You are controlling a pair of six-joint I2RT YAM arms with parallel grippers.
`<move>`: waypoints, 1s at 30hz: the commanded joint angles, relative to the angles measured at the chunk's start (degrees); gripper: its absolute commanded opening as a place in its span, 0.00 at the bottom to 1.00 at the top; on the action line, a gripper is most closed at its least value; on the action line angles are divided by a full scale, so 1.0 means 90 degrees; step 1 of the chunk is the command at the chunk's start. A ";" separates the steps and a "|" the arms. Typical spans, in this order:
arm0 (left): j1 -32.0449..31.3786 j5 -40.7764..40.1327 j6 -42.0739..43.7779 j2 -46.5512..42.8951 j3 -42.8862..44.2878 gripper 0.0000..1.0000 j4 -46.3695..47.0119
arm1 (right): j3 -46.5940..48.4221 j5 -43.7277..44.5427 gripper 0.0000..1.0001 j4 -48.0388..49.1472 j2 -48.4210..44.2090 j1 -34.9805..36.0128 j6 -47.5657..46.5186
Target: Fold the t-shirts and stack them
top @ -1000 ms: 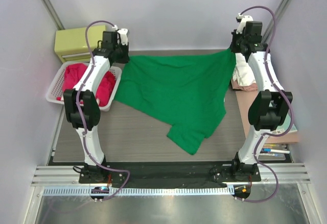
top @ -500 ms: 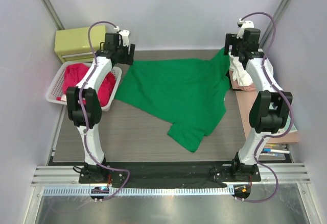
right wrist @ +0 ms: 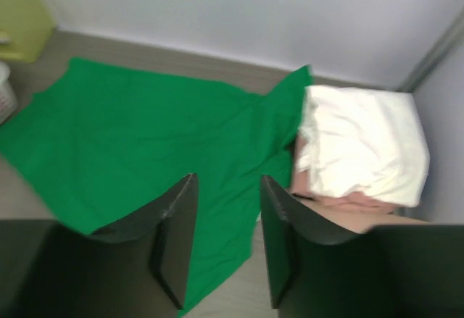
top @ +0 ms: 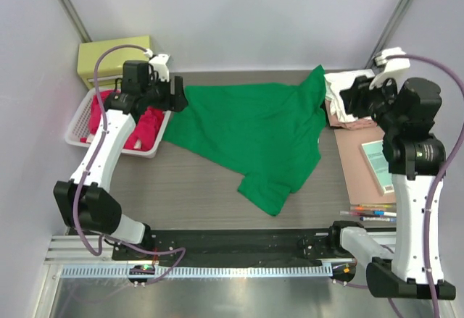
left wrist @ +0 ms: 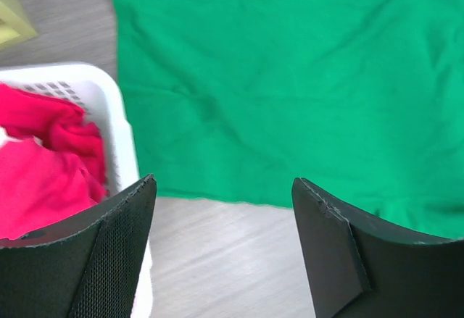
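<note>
A bright green t-shirt (top: 250, 130) lies spread across the table, with one sleeve (top: 264, 195) pointing to the near side and its far right corner resting against a folded stack. In that stack a white t-shirt (top: 341, 90) sits on a pale pink one (right wrist: 348, 202). Red t-shirts (top: 116, 119) fill the white basket (top: 76, 140). My left gripper (top: 176, 98) hovers open over the shirt's left edge (left wrist: 181, 195), with nothing between its fingers (left wrist: 109, 253). Raised above the stack, my right gripper (top: 345, 102) has its jaws apart and empty (right wrist: 228, 178).
A yellow-green box (top: 109, 57) stands behind the basket at the far left. A tan board (top: 359, 166) on the right carries the stack and a teal book (top: 378, 162). Several pens (top: 373, 213) lie near its front edge.
Both grippers have let go of the green shirt's far edge, and it now lies flat. The left arm has swung left toward the basket. The right arm has pulled back and risen.
</note>
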 commanded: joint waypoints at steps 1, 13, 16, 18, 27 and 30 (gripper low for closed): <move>-0.0016 0.0253 -0.0277 -0.0698 -0.0599 0.76 -0.0063 | -0.0474 -0.1892 0.19 -0.2174 0.0142 0.0036 -0.0389; 0.0296 -0.2676 0.0339 -0.3201 -0.1605 0.00 0.0905 | -0.1366 -0.1396 0.01 -0.1825 0.0882 0.1985 -0.0683; 0.0558 -0.2737 0.0300 -0.3631 -0.1791 0.00 0.0867 | -0.1014 -0.0907 0.01 -0.1318 0.1390 0.2427 -0.0673; 0.0657 -0.2990 0.0348 -0.3836 -0.1986 0.00 0.0857 | -0.0509 -0.0576 0.01 -0.1268 0.2005 0.2877 -0.0800; 0.0863 -0.3136 0.0582 -0.4481 -0.2543 0.00 0.0622 | 0.0559 -0.0398 0.01 -0.0751 0.3967 0.3649 -0.0761; 0.0853 -0.3167 0.0700 -0.4608 -0.2680 0.00 0.0739 | 0.0558 -0.0534 0.01 -0.0526 0.4659 0.3659 -0.0762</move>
